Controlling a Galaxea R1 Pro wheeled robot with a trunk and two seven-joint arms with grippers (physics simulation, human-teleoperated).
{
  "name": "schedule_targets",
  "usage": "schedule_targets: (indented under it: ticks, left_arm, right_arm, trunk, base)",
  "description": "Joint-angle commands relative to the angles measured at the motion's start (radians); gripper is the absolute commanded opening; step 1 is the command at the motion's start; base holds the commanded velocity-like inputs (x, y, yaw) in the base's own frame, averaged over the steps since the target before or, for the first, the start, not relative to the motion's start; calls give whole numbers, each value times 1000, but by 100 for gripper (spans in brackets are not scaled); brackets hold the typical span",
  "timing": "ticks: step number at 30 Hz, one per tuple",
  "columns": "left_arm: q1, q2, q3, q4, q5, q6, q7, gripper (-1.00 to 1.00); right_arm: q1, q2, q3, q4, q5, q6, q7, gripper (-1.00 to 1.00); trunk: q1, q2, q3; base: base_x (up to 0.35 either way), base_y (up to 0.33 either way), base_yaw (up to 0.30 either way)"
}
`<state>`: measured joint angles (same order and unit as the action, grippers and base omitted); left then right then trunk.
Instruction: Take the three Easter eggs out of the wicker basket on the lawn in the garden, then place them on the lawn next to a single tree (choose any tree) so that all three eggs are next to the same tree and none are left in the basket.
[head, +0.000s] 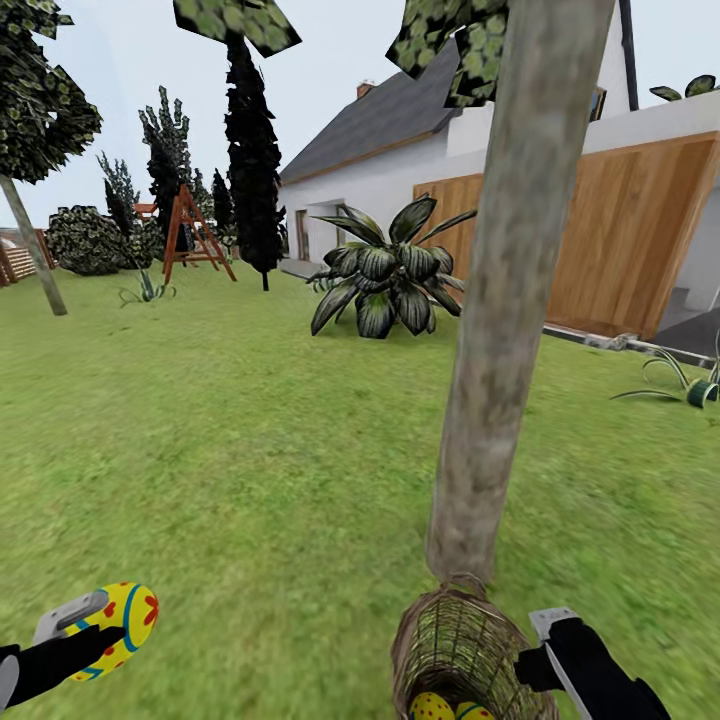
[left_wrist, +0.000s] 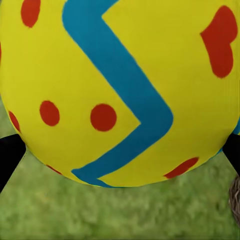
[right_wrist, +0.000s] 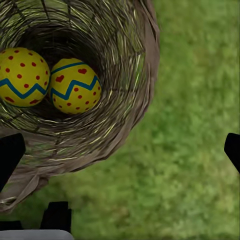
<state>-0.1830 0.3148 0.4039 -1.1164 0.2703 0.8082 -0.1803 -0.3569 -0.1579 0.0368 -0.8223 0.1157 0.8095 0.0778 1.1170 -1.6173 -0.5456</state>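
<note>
One egg (head: 118, 620) is held in the left gripper (head: 85, 628), low at the left above the lawn (head: 250, 450); in the left wrist view the egg (left_wrist: 117, 90) is seen clamped between the two dark fingers (left_wrist: 9, 155). Further right, the basket (head: 455, 650) is seen on the grass, touching the foot of the tree (head: 505, 300). Two eggs (right_wrist: 75, 86) are left lying side by side at its bottom. At the far right the right gripper (head: 545, 640) is placed just beside the basket's rim (right_wrist: 145, 55), its jaws apart and holding nothing.
</note>
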Motion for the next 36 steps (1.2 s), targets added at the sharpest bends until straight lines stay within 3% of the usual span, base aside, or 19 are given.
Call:
schedule_targets:
  ticks: [1, 11, 36]
  left_arm:
    - [-1, -1, 2, 0, -3, 6, -6, -100]
    - [-1, -3, 0, 19, -3, 5, -5, -100]
    - [-1, -8, -1, 36, -2, 5, -7, -100]
  right_arm:
    - [-1, 0, 3, -1, 11, 5, 7, 100]
    - [0, 1, 6, -3, 11, 7, 5, 100]
    - [0, 0, 3, -8, 11, 7, 5, 100]
  trunk:
    - [0, -1, -1]
    - [0, -1, -1]
    - [0, -1, -1]
  base:
    - [0, 186, 0]
    - [0, 287, 0]
    - [127, 20, 0]
